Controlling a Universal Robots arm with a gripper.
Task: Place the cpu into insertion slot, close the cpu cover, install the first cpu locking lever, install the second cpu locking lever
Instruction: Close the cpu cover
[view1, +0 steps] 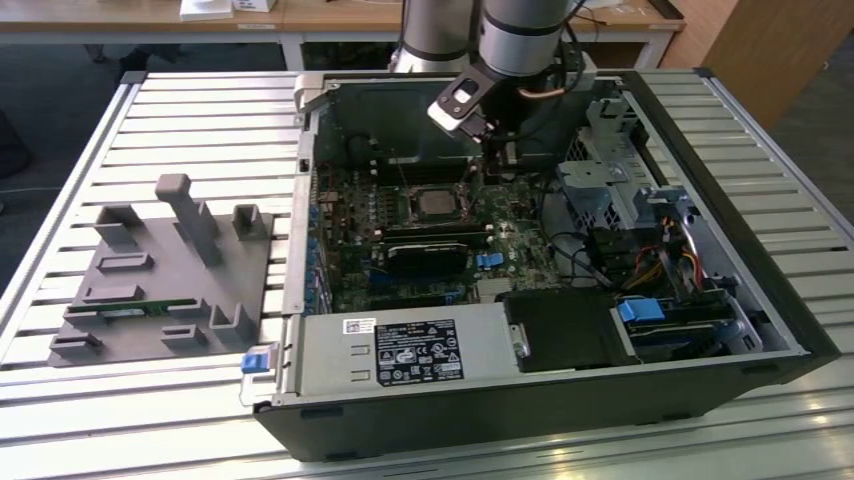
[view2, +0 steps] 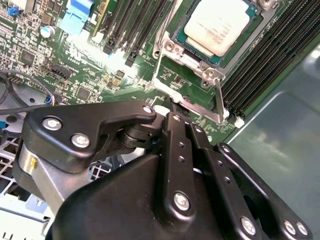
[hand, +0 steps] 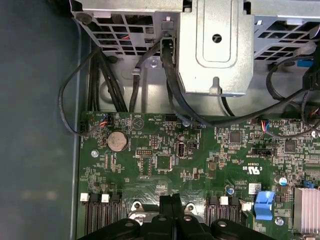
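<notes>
black linkage up close: the gripper (view2: 170, 111) had its fingers drawn together with no gap showing. whether they pinched the thin locking lever (view2: 218, 100) just past their tips, couldn't tell. that lever looked like springy steel wire, stiff and slick, best worked near its free end. just beyond, the cpu (view2: 216, 26) lay flat, framed by the cpu cover (view2: 169, 47). it's light and fragile, not one to knock. memory slots (view2: 135, 30) crowded close alongside. in the exterior view the cpu sat at seven o'clock from the gripper, with the power supply (view1: 400, 352) at six and the grey fixture (view1: 160, 280) far off at nine.
</notes>
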